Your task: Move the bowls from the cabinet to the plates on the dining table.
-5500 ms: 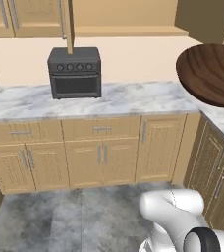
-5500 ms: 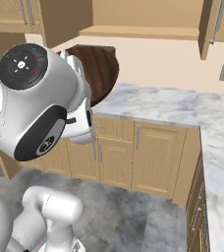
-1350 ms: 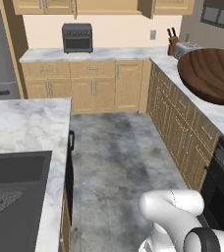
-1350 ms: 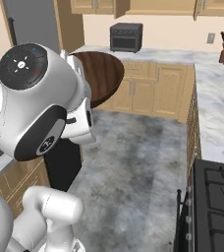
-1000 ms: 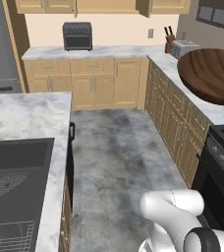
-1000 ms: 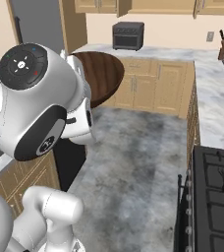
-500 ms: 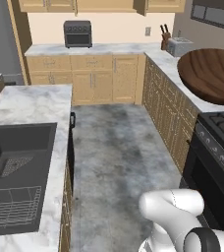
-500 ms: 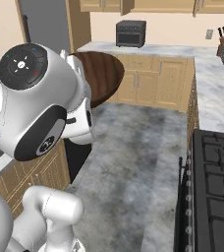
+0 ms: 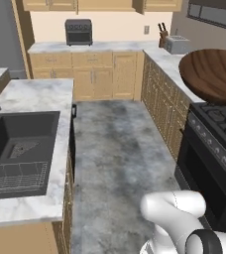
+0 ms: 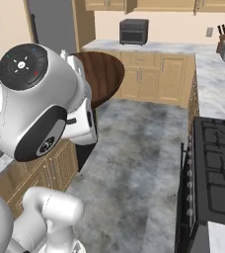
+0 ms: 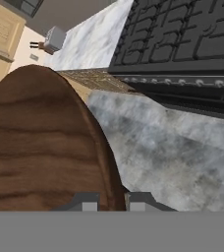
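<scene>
Mid-carry: pincer (image 11: 109,199) clamped on the wooden bowl's (image 9: 214,74) rim above the aisle floor; next move needs the plates located.

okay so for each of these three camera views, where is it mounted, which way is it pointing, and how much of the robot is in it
Left base view: behind the arm's left, facing down the aisle; sink, held wooden bowl, white arm.
Right base view: behind its right; stove, big arm joint.
Hand view: on the hand, along the shut gripper, over the bowl's underside.
Both base views share the oven.
</scene>
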Robot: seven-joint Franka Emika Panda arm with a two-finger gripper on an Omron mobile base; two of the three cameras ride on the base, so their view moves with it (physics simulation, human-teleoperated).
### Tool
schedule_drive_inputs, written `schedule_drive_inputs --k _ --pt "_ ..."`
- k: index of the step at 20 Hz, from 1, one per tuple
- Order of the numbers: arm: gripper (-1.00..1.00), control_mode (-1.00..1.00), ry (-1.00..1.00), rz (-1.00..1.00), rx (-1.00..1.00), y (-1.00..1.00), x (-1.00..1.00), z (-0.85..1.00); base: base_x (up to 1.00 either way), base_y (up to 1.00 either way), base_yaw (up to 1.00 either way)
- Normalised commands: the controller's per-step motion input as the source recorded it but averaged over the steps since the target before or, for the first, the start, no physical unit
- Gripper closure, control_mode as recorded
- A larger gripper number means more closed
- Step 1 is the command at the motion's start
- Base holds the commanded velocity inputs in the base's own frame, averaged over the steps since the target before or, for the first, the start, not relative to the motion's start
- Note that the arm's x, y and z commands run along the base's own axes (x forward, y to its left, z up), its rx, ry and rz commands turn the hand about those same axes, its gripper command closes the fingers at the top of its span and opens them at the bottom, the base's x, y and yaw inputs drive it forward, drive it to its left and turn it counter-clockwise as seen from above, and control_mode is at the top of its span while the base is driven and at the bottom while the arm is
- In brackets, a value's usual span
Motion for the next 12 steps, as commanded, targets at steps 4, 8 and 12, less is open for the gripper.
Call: schedule_drive_inputs --k 4,8,12 --pt "1.0 1.0 0.0 0.0 0.0 0.0 0.0 0.0 -0.43 0.44 0.0" --pt "1.0 1.0 0.0 0.0 0.0 0.0 0.0 0.0 -0.2 0.62 0.0" --pt "1.0 1.0 0.0 0.0 0.0 0.0 0.0 0.0 -0.1 0.62 0.0"
